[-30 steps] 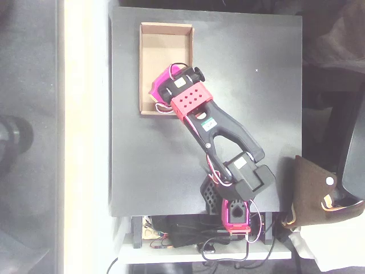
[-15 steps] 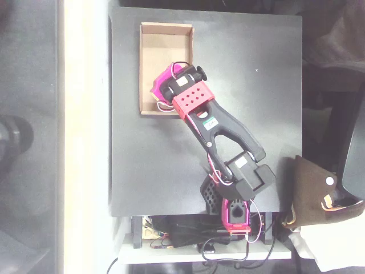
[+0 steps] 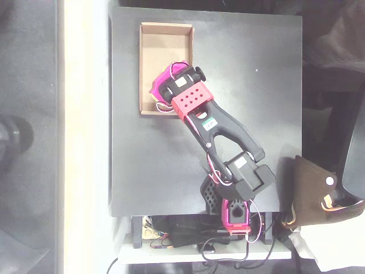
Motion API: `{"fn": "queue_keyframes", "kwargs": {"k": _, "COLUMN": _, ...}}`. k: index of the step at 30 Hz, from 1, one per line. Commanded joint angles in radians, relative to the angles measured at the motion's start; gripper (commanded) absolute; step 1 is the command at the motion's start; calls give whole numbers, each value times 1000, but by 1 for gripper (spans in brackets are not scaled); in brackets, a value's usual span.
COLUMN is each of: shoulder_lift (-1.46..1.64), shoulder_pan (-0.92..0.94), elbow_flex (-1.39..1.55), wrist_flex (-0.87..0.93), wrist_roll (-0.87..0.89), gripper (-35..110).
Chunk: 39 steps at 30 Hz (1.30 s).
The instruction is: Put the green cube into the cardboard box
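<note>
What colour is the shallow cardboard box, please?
Plain tan shallow cardboard box, clearest in the overhead view.

The overhead view is soft and slightly blurred, with grainy detail along the edges. A bright, washed-out strip of light point(image 3: 85, 137) runs down the left of the dark table point(image 3: 256, 114), whose matte top shows faint sheen and hardly any shadows. The corners fall dim and out of focus.

A black table point(image 3: 256, 103) is sitting on grey floor point(image 3: 28, 68), with a pale strip point(image 3: 85, 142) running left of the pincer point(image 3: 162, 85).
</note>
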Motion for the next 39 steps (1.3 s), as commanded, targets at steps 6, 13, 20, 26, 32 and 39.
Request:
{"fn": "queue_keyframes", "kwargs": {"k": 6, "shoulder_lift": 216, "shoulder_pan": 6, "elbow_flex": -32, "wrist_flex": 3, "wrist_roll": 8, "gripper": 43}}
{"fn": "queue_keyframes", "kwargs": {"k": 13, "shoulder_lift": 437, "shoulder_pan": 49, "elbow_flex": -32, "wrist_flex": 3, "wrist_roll": 8, "gripper": 43}}
{"fn": "queue_keyframes", "kwargs": {"k": 20, "shoulder_lift": 635, "shoulder_pan": 160, "elbow_flex": -32, "wrist_flex": 3, "wrist_roll": 8, "gripper": 43}}
{"fn": "queue_keyframes", "kwargs": {"k": 26, "shoulder_lift": 761, "shoulder_pan": 305, "elbow_flex": -31, "wrist_flex": 3, "wrist_roll": 8, "gripper": 42}}
{"fn": "queue_keyframes", "kwargs": {"k": 32, "shoulder_lift": 828, "shoulder_pan": 466, "elbow_flex": -21, "wrist_flex": 3, "wrist_roll": 6, "gripper": 42}}
{"fn": "queue_keyframes", "kwargs": {"k": 39, "shoulder_lift": 885, "shoulder_pan": 578, "elbow_flex": -8, "wrist_flex": 17, "wrist_roll": 6, "gripper": 39}}
